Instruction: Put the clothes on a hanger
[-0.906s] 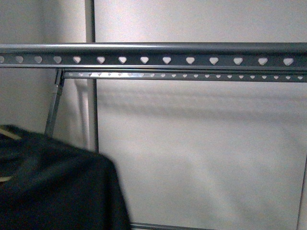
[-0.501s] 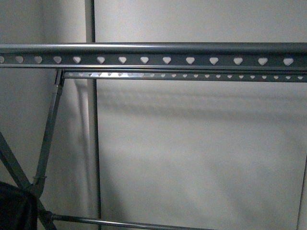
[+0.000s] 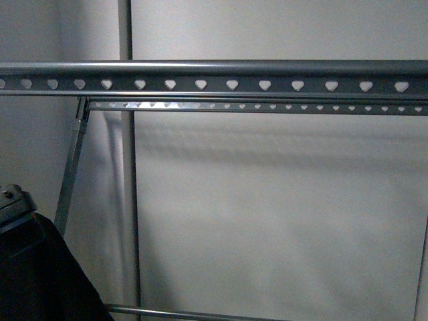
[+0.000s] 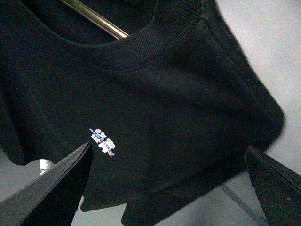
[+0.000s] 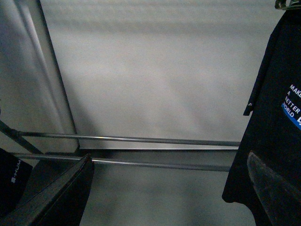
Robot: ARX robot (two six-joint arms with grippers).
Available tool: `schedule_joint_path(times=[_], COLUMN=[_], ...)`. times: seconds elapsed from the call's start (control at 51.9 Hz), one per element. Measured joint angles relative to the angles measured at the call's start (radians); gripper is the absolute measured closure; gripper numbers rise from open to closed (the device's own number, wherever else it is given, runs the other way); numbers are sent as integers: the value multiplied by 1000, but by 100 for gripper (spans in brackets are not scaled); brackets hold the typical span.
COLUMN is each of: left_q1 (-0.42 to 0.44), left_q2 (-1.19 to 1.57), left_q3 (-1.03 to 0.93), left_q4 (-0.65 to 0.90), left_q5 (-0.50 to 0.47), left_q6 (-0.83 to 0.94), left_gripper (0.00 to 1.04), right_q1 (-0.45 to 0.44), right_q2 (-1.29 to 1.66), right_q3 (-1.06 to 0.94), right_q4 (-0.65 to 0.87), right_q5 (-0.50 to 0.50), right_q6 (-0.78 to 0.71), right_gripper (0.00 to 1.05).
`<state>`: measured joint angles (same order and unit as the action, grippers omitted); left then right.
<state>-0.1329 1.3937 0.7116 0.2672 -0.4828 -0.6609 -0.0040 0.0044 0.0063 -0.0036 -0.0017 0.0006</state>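
The grey rack's rail [image 3: 214, 77] with heart-shaped holes runs across the front view, with a second rail [image 3: 254, 105] behind it. In the left wrist view the black T-shirt [image 4: 155, 94] fills the frame, with its collar, a small white print [image 4: 102, 140] and a brass-coloured bar [image 4: 94, 18] inside the neck. My left gripper [image 4: 169, 188] is open, with its fingers either side of the shirt's lower edge and apart from it. In the right wrist view the black shirt with "MAKE A BETTER WORLD" print [image 5: 277, 141] hangs beside my open, empty right gripper [image 5: 169, 188].
A dark shape with a grey top [image 3: 27, 261] stands at the lower left of the front view; I cannot tell what it is. The rack's leg [image 3: 70, 174] and lower crossbars [image 5: 141, 139] stand before a pale wall. A black item with white letters [image 5: 11, 179] shows beside the right gripper.
In the front view the black cloth at the lower left dropped out of sight. A dark shape with a grey top has since risen there. The rack has not moved.
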Motion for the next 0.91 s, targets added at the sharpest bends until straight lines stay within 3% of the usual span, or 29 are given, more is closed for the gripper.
schedule_joint_path(times=[0.193,0.463,0.675,0.81,0.906], left_q1=[0,1,10,14,15], left_q2=[180,267,343,371,372], left_q3=[204,333,379,381,373], left_q4=[41,2,-54,-74,-73], left_q5=[-88,-102,-102,-118,-116], left_q6=[-15,-8,-18,-21,-29], left_gripper=[7,7,41,70,83], right_q1=[0,0,0,0,0], right_q2=[0,0,0,0,0], right_q3=[0,0,0,0,0], right_q4=[0,0,0,0,0], right_q5=[0,0,0,0,0], right_q6=[0,0,0,0,0], right_gripper=[7,7,7,7,7])
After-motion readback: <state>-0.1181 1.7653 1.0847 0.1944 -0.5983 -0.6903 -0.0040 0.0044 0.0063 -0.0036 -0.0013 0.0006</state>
